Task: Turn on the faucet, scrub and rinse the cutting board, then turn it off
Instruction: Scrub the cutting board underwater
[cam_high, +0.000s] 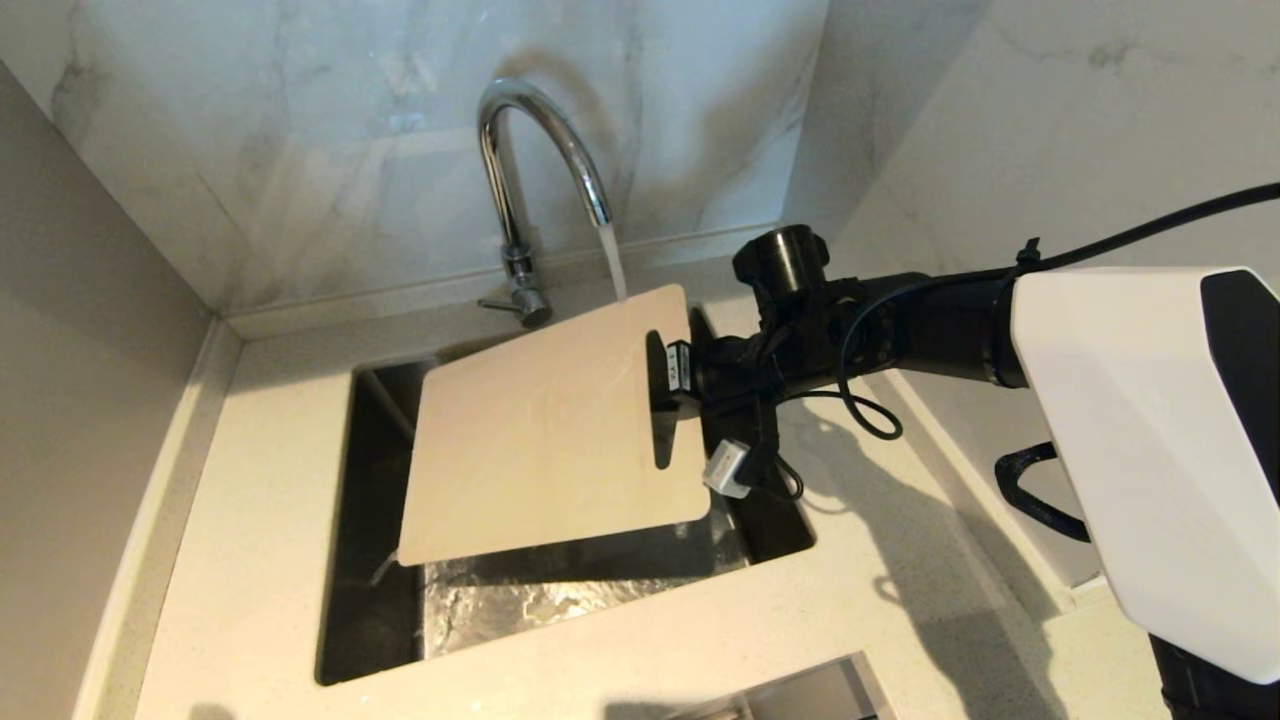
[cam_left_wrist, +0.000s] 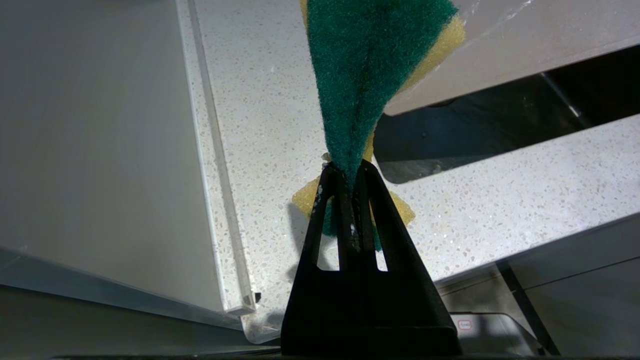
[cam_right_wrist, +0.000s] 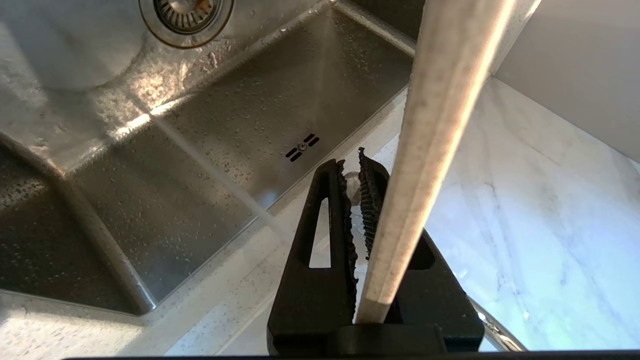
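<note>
The cream-white cutting board (cam_high: 540, 420) hangs tilted over the steel sink (cam_high: 560, 590). My right gripper (cam_high: 665, 385) is shut on its handle-slot end. In the right wrist view the board (cam_right_wrist: 440, 100) shows edge-on, running from the base of the right gripper (cam_right_wrist: 352, 167) across one finger. The chrome faucet (cam_high: 530, 140) is running. Its stream (cam_high: 612, 262) falls behind the board's far edge into the sink. The thin lever (cam_high: 500, 302) sticks out at the tap's base. My left gripper (cam_left_wrist: 350, 170) is shut on a green and yellow sponge (cam_left_wrist: 370, 60) above the speckled counter. It does not show in the head view.
Marble walls (cam_high: 300, 150) close in the back and the right side of the counter (cam_high: 230, 560). The sink drain (cam_right_wrist: 185, 12) lies below the board, with wet drops on the basin walls. A second opening (cam_high: 800, 695) sits at the counter's front edge. A black curved handle (cam_high: 1035, 490) stands at the right.
</note>
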